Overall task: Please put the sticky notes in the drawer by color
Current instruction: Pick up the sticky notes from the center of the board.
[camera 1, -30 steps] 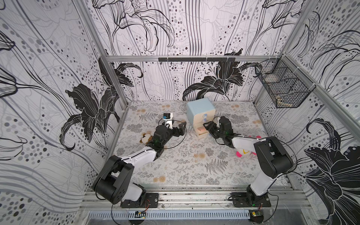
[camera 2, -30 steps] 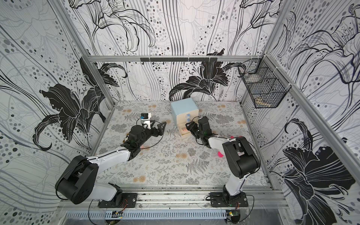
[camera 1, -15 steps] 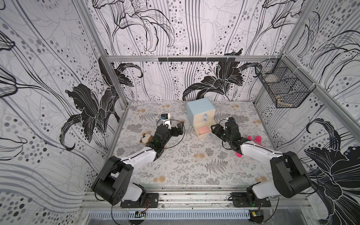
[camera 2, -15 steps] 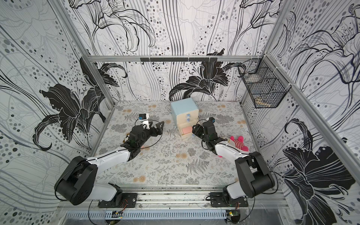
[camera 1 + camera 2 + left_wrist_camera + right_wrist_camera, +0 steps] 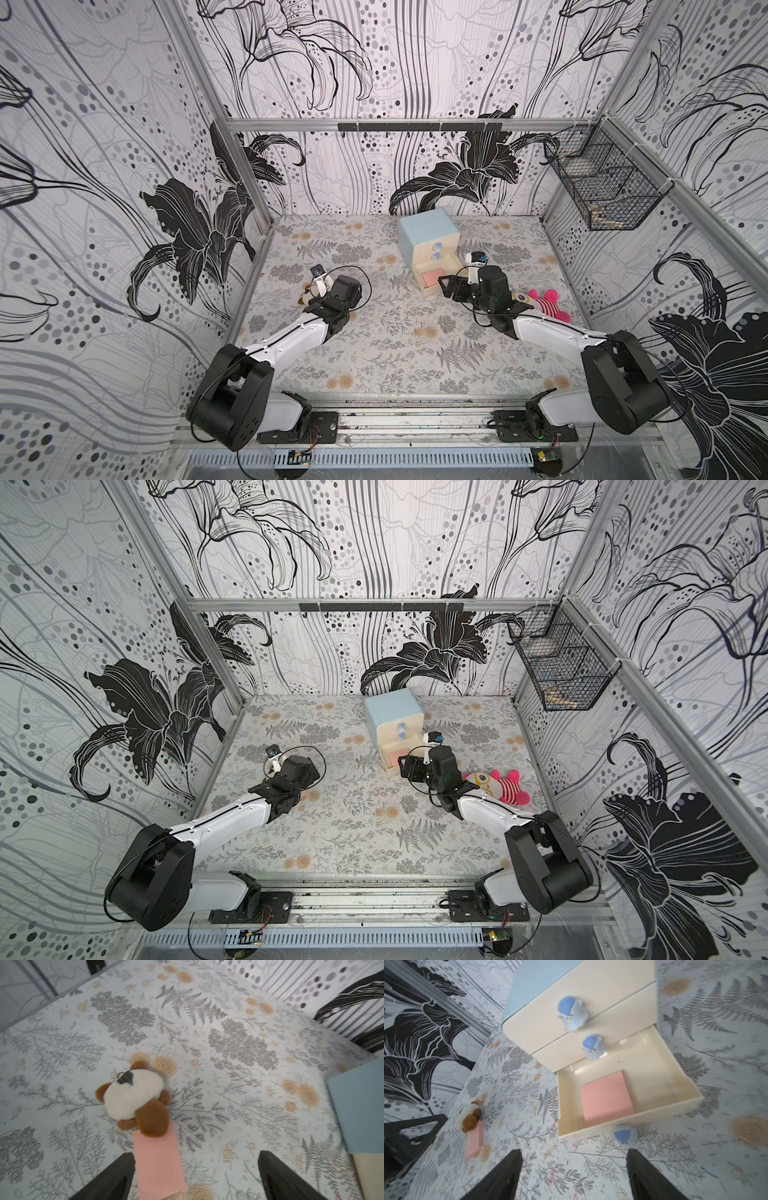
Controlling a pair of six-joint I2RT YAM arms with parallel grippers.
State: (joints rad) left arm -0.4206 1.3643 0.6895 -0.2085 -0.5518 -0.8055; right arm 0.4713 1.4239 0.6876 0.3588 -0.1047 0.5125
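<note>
left gripper (image 5: pixel 194 1169): jaws were spread wide, gripping nothing. loose pink pad (image 5: pixel 159 1164) lay flat on the mat (image 5: pixel 228 1088) between them, hard by one finger (image 5: pixel 116 1176) and well clear of the other. Just past it, a brown-and-white plush (image 5: pixel 135 1097) sat with its brown end overlapping the pad's far edge. Further out, beyond the other finger's side, a corner of the chest (image 5: pixel 359 1109).

right gripper (image 5: pixel 572 1169): jaws were released too, only mat between them. Right ahead of one fingertip was the knob (image 5: pixel 625 1135) of the bottom drawer (image 5: pixel 581 1128); couldn't tell if they touched. Past the knob that drawer stood pulled out, with a second pink pad (image 5: pixel 606 1097) flat inside, nearer one side wall. Beyond it, the upper drawer fronts (image 5: pixel 542 1026) were flush with the chest. Pink striped plush (image 5: pixel 544 305) lay behind the right wrist.
</note>
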